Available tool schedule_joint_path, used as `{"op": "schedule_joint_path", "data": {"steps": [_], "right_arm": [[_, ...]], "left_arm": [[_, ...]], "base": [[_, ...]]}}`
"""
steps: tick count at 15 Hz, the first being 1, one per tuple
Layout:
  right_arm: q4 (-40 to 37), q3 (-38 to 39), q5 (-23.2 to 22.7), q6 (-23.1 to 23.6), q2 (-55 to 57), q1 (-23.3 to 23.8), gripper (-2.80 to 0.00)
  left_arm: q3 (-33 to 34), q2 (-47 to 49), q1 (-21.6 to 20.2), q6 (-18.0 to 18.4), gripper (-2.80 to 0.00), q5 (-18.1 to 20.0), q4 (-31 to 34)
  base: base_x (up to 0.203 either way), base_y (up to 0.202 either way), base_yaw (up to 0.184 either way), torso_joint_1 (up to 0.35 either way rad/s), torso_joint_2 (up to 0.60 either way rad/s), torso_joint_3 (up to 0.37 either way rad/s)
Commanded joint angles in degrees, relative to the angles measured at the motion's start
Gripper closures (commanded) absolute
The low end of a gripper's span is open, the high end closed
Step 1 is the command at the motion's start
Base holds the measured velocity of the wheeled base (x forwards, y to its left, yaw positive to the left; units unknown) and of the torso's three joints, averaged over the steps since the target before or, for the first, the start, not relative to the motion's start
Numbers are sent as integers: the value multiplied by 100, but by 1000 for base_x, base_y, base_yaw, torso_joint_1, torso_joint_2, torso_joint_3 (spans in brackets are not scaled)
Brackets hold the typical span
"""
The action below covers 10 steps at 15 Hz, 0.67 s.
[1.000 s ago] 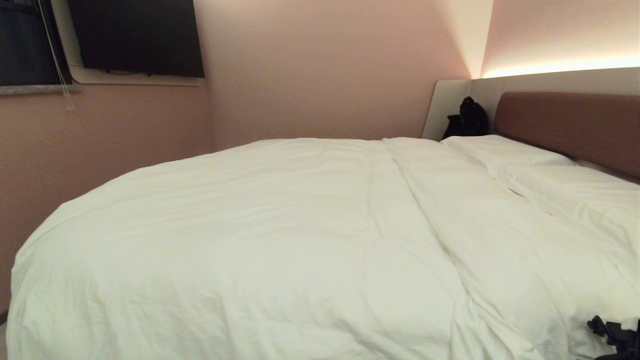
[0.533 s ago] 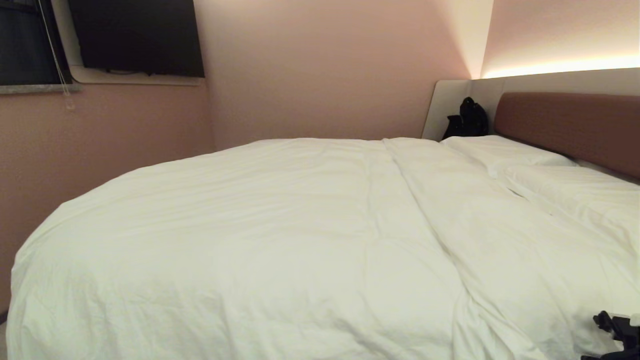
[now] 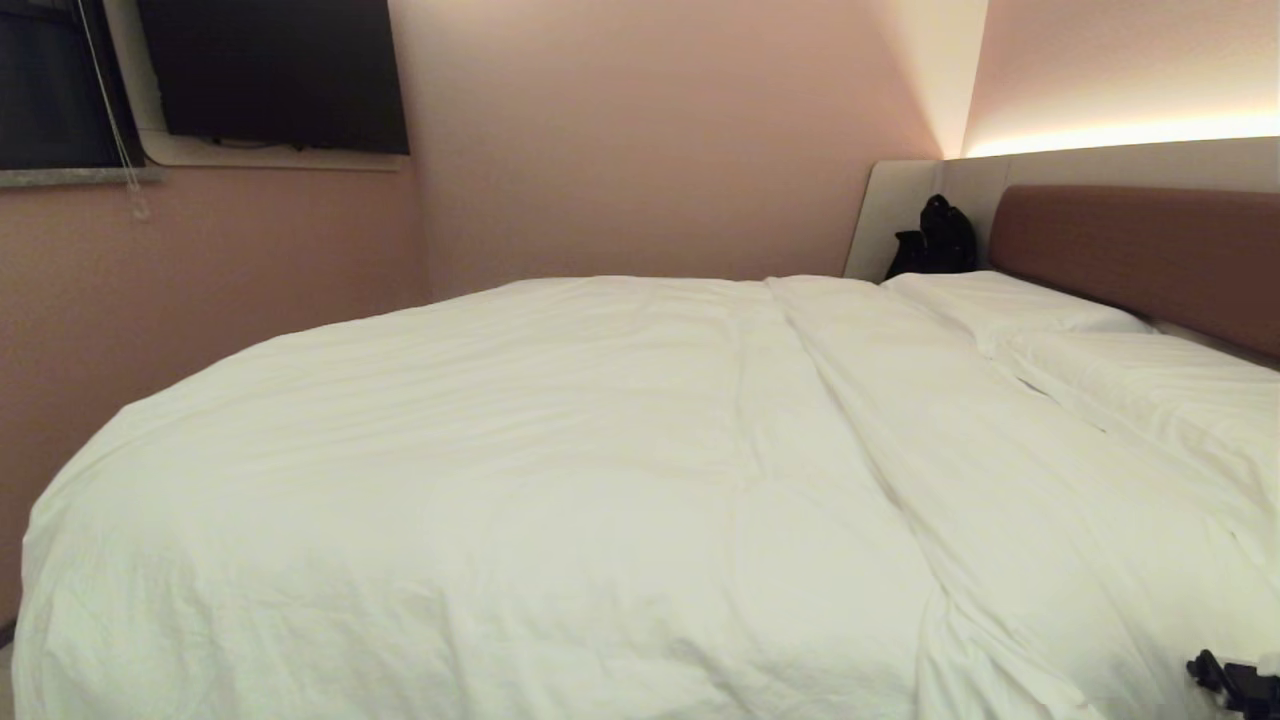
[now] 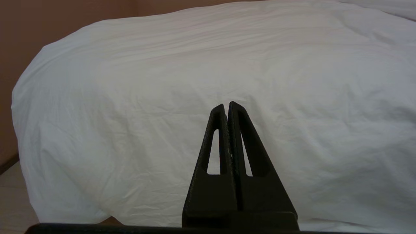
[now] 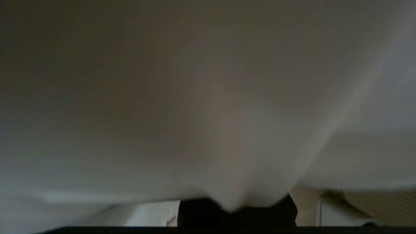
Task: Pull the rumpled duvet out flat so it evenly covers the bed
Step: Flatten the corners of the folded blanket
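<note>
Covering nearly the whole mattress, the duvet (image 3: 560, 480) lies puffy and softly wrinkled on the bed (image 3: 1140, 250), its near edge draping over the side towards me and its far part running up to the two pillows (image 3: 1060, 330) below the brown headboard. One long ridge (image 3: 860, 440) runs diagonally from the far side down to my near right, and this is the main unevenness left. My right gripper (image 3: 1235, 680) sits at the lower right corner of the head view, at the foot of that ridge; in the right wrist view, white cloth fills the field and bunches into the dark fingers (image 5: 286, 208), so I judge them clamped together on a fold of the duvet (image 5: 208, 113). My left gripper (image 4: 227, 105) is parked low in front of the hanging side of the duvet (image 4: 130, 97), fingers pressed together, holding nothing. I judge the step in hand to be the grasp just before a pull. The next move calls for a steady draw towards my right and back, taut enough to flatten the ridge, without dragging the far edge off the pillows.
</note>
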State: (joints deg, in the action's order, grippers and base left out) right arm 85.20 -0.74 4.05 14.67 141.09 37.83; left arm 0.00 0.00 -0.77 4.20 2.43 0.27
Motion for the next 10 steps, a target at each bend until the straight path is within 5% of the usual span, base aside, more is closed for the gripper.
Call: {"op": "schedule_joint_path", "data": {"steps": [1, 6, 10], "right_arm": [[181, -123, 44, 50, 363, 264, 0], [190, -251, -18, 264, 367, 656, 0], [202, -94, -523, 295, 122, 556, 0]], "left_arm": [[0, 9, -2, 2, 0, 4, 0], [0, 9, -2, 2, 0, 4, 0], [0, 9, -2, 2, 0, 4, 0]], "base": [[0, 0, 0, 0, 0, 0], [0, 0, 0, 0, 0, 0], [0, 0, 0, 0, 0, 0]]}}
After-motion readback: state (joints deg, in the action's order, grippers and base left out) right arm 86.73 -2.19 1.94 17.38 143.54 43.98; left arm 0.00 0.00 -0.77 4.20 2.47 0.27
